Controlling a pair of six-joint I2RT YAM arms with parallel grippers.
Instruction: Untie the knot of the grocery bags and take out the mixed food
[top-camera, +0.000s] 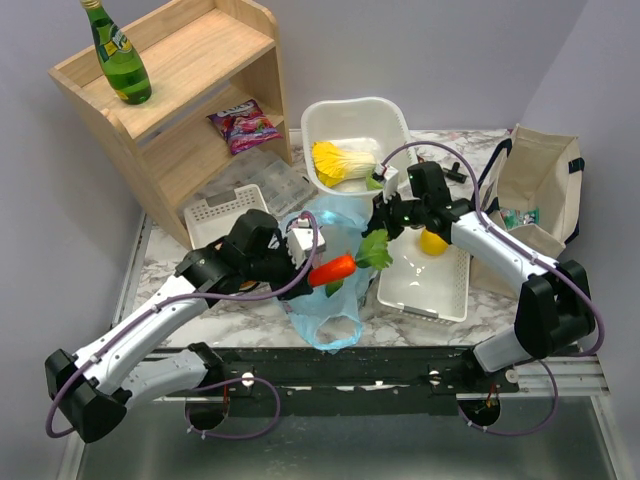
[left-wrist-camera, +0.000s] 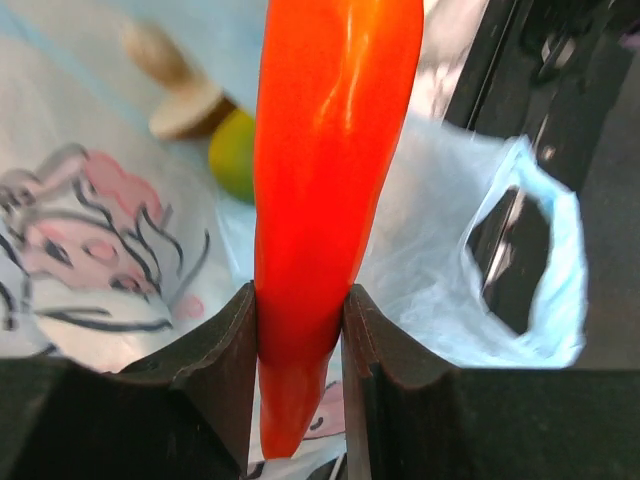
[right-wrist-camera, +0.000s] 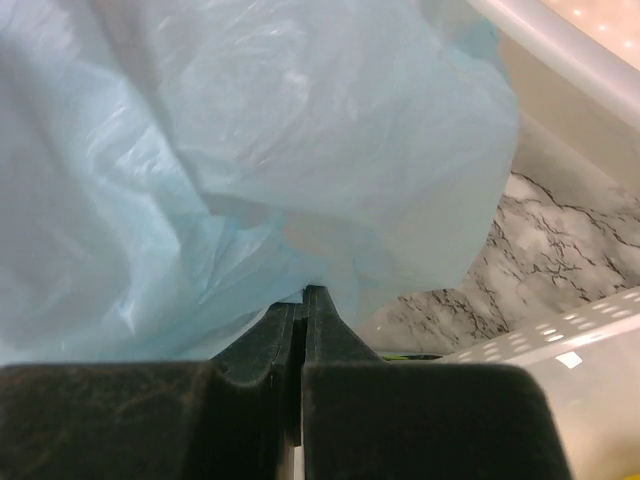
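Holding carrot (top-camera: 335, 269) near its tapered tip with left gripper (left-wrist-camera: 298, 330), center frame above bag (top-camera: 325, 322). Stiff, glossy, probably slippery; safer gripped at thick middle. Pinching thin, soft bag tight with right gripper (right-wrist-camera: 303, 300).

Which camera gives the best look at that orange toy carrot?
The top external view: almost the whole orange toy carrot shows there. The left wrist view shows only part, pinched between the left fingers. The right wrist view shows none of it.
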